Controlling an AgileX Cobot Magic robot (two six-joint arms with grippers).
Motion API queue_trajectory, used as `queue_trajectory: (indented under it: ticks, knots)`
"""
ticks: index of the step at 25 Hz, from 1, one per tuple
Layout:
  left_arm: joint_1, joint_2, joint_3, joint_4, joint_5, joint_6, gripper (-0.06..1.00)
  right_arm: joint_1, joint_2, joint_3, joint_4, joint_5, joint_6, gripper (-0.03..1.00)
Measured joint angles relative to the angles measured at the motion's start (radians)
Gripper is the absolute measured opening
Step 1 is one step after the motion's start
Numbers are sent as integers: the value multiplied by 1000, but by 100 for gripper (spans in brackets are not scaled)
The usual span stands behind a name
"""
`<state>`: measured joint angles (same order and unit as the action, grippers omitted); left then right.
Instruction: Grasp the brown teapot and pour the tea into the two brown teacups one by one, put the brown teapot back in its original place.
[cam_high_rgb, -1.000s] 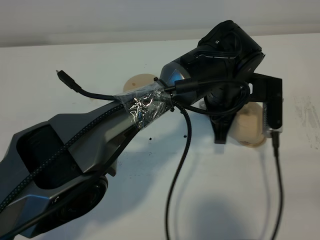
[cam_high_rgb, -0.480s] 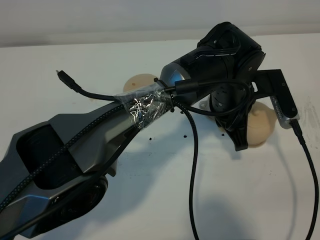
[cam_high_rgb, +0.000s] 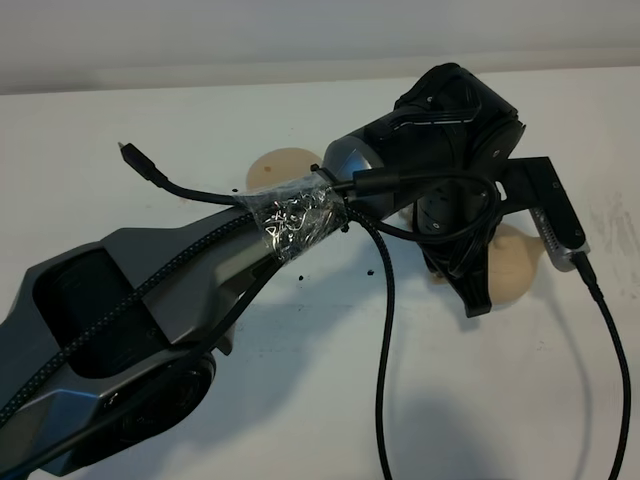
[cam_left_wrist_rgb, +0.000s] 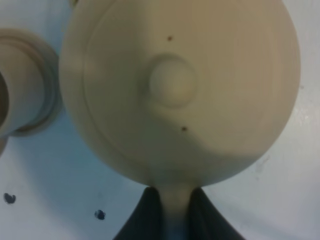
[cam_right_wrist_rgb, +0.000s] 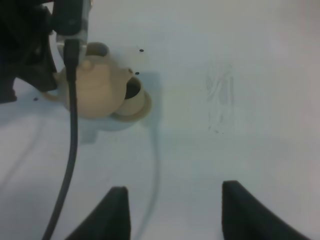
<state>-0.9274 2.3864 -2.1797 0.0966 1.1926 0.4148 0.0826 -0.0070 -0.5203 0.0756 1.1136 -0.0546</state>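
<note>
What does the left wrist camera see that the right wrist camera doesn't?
Only the left wrist view shows, close from above, the left gripper, its jaws shut on the loop handle of the round tan clay teapot. Only the right wrist view shows the right gripper, jaws open and empty, a black cable and the dark left arm. Both show the teapot, a small tan teacup near it, perhaps not the same cup, and the white table.
</note>
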Motion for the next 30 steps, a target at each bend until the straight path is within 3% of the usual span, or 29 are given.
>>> queue_trajectory:
  ticks: [8, 14, 30]
  knots:
    - [0, -4, 11, 13, 0, 2, 8, 0, 0, 0, 1, 0, 0, 41]
    - [7, -64, 9, 106, 1, 12, 8, 0, 0, 0, 1, 0, 0, 41]
    - [231, -93, 6, 135, -4, 258, 8, 0, 0, 0, 1, 0, 0, 41]
